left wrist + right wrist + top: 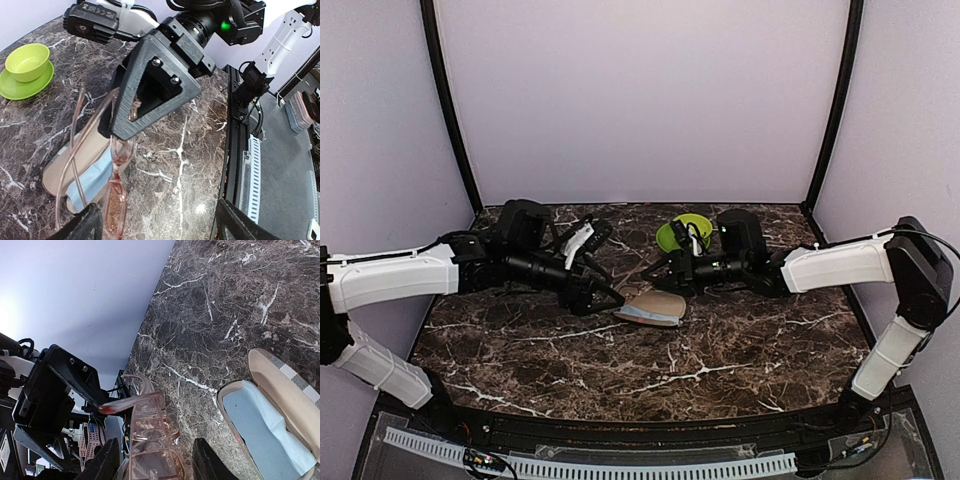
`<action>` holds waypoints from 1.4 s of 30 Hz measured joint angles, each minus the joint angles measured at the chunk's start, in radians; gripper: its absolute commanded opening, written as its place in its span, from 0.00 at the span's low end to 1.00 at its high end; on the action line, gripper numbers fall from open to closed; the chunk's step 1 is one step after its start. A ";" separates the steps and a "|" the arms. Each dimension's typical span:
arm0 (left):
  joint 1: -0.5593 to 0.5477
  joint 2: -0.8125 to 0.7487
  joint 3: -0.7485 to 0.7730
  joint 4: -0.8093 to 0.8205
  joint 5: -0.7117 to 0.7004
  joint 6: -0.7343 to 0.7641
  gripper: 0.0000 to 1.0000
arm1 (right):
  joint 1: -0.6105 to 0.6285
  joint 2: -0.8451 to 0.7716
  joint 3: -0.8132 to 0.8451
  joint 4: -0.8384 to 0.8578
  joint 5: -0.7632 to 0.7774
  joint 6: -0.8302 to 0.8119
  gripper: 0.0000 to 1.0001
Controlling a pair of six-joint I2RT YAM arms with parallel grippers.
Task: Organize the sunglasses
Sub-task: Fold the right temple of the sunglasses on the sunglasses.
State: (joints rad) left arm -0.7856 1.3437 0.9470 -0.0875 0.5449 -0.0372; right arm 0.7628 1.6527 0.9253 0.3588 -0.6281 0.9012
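Pink transparent sunglasses (150, 430) hang in the air just above an open tan case (655, 305) with pale blue lining (90, 172). My right gripper (667, 275) is shut on the frame; its fingers sit on either side of the glasses in the right wrist view (156, 460). In the left wrist view it is the black wedge (150, 85) over the lens (116, 205). My left gripper (598, 297) is open wide (157, 212), with one finger (85, 225) beside the lower lens and the temple tips. The case (265, 430) lies on the marble between both grippers.
A lime green bowl on a matching saucer (685, 232) stands at the back behind the right gripper, also in the left wrist view (27, 60). The dark marble table (620, 370) has black corner posts and lilac walls around it.
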 measured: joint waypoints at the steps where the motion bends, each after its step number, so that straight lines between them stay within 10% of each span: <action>1: 0.001 0.000 0.000 0.004 -0.012 0.000 0.80 | 0.000 0.000 0.000 0.000 0.000 0.000 0.08; 42: -0.033 0.136 0.078 0.031 -0.026 0.019 0.81 | 0.000 0.000 0.000 0.011 0.005 0.000 0.06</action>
State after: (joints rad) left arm -0.8185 1.4799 1.0248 -0.0563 0.5186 -0.0177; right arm 0.7628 1.6527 0.9253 0.3695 -0.6231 0.9012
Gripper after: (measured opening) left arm 0.802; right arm 0.452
